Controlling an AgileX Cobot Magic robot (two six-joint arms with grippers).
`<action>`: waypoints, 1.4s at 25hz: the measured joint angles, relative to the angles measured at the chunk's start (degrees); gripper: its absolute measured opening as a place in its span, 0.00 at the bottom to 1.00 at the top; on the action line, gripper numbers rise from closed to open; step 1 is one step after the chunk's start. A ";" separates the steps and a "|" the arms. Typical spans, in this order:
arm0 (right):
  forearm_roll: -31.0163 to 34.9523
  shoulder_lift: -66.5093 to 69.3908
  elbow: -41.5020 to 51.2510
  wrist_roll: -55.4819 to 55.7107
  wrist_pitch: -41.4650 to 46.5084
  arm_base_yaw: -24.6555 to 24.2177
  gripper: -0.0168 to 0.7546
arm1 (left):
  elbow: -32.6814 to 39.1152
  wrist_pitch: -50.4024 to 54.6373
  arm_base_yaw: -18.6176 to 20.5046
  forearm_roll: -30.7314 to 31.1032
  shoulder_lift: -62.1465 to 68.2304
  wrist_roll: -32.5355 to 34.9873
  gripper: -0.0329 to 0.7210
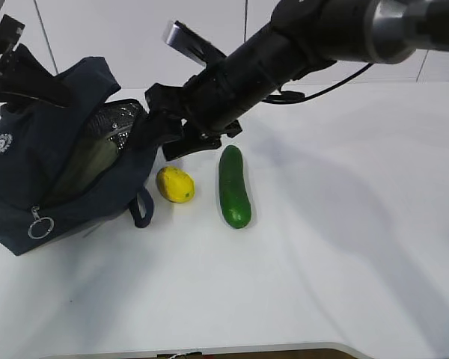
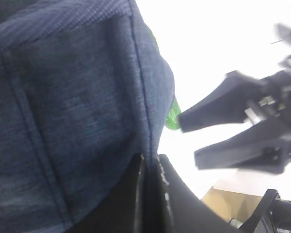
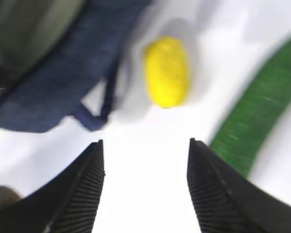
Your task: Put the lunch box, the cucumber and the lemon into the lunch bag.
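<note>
The navy lunch bag (image 1: 30,172) lies on the left with its mouth open and silver foil lining showing. The lunch box's pale green lid (image 1: 93,161) shows inside it. The yellow lemon (image 1: 175,184) and the dark green cucumber (image 1: 234,187) lie on the table right of the bag. My left gripper (image 1: 56,93) is shut on the bag's upper edge (image 2: 63,107), fabric pinched between its fingers (image 2: 150,162). My right gripper (image 1: 163,127) is open and empty, just outside the bag's mouth, above the lemon (image 3: 166,70), with the cucumber (image 3: 257,121) to its right.
The bag's loop handle (image 1: 141,209) lies on the table next to the lemon. A metal ring pull (image 1: 40,226) hangs at the bag's front corner. The white table (image 1: 344,247) stretches to the right and front.
</note>
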 joint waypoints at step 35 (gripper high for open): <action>-43.26 1.02 -0.81 32.24 -10.80 0.31 0.75 | 0.00 0.09 0.00 0.00 0.00 0.03 0.03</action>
